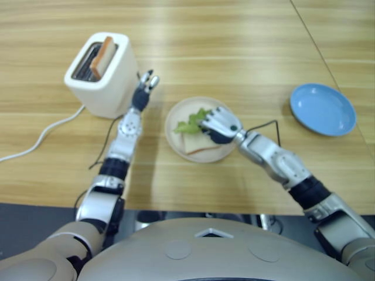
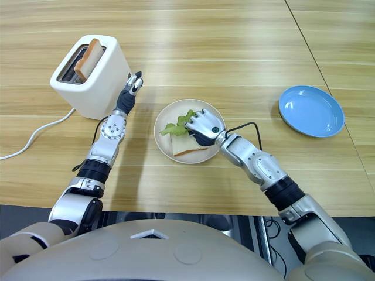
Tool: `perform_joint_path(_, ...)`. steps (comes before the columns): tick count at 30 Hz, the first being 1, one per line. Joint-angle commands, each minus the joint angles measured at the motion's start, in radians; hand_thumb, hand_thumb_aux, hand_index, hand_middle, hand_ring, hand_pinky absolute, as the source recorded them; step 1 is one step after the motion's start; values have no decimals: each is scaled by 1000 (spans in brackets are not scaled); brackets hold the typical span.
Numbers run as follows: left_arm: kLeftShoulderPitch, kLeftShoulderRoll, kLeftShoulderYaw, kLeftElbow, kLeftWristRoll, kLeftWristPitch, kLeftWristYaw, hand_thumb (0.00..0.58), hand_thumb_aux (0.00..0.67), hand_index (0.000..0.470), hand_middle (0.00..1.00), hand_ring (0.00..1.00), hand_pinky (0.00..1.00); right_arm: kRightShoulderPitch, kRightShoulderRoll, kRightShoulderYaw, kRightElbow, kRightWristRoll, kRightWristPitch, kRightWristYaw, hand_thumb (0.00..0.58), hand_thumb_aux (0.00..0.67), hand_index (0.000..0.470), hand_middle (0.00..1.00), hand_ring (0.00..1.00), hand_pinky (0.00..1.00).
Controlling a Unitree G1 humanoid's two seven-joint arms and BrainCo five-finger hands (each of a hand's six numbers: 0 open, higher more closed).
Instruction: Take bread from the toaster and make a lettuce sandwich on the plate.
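Observation:
A white toaster (image 1: 102,73) stands at the back left with one slice of bread (image 1: 103,55) sticking up from its slot. My left hand (image 1: 146,83) hovers just right of the toaster, fingers straight and holding nothing. On the cream plate (image 1: 174,120) lies a bread slice (image 1: 199,143) with a green lettuce leaf (image 1: 190,123) on its far edge. My right hand (image 1: 218,124) rests over the plate's right side, fingers curled onto the lettuce.
An empty blue plate (image 1: 322,109) sits at the right. The toaster's white cord (image 1: 41,137) trails left across the wooden table. A thin black cable (image 1: 266,126) loops behind my right wrist.

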Motion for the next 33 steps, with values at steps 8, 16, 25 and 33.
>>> perform_joint_path(8, -11, 11, -9, 57, 20, -4, 7, 0, 0, 0, 0, 0, 0, 54, 4, -12, -35, 4, -10, 30, 580, 670, 460, 1000, 1000, 1000)
perform_joint_path(16, -18, 13, -13, 71, 30, -6, 6, 0, 0, 0, 0, 0, 0, 80, -9, -34, -29, 31, -3, 64, 0, 0, 0, 0, 0, 0)
perform_joint_path(25, -11, 36, -19, 34, 72, -37, 53, 0, 0, 0, 0, 0, 0, 145, -56, -201, -267, 153, -90, 19, 0, 0, 0, 0, 0, 0)
perform_joint_path(33, 103, 132, 11, -561, 325, -29, 173, 0, 0, 0, 0, 0, 0, 153, -18, -477, -288, 447, -90, -8, 0, 0, 0, 0, 0, 0)
